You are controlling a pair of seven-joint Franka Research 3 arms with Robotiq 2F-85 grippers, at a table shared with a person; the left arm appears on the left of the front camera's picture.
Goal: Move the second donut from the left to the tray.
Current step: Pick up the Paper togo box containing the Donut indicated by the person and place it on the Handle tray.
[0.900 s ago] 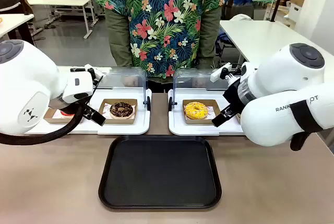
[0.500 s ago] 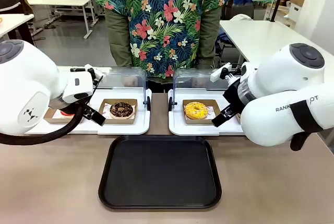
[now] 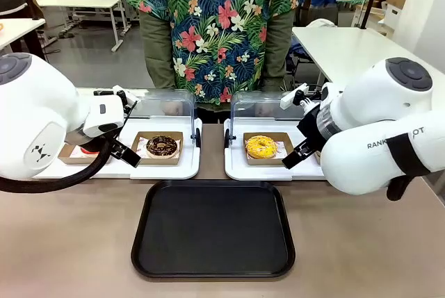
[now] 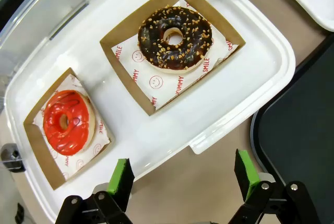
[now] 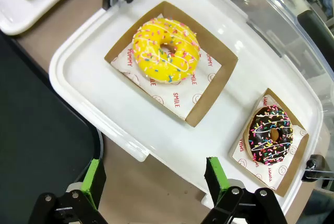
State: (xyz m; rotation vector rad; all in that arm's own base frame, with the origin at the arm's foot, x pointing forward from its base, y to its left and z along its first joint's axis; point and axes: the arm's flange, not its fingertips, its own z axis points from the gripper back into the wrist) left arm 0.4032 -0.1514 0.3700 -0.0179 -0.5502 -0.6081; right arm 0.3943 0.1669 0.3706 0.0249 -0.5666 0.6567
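You can see shiny dark icing on the second donut from the left point(image 4: 175, 38). Its holder point(image 4: 129, 75) is plain brown cardboard with thin white paper point(image 4: 156, 83). The tray point(image 3: 212, 232) looks like dull black plastic.

The left arm point(image 3: 35, 128) comes in over the left edge of the bench point(image 3: 62, 242), its wrist turned toward the far side. The left claw point(image 4: 182, 174) points down and inward, jaws wide apart with nothing between the green pads point(image 4: 121, 174). The right arm point(image 3: 379, 138) bulks in over the right edge in a mirrored pose. Its right claw point(image 5: 154, 174) also angles down toward the middle, jaws spread wide and empty. Both claws hang above the bench, touching nothing.
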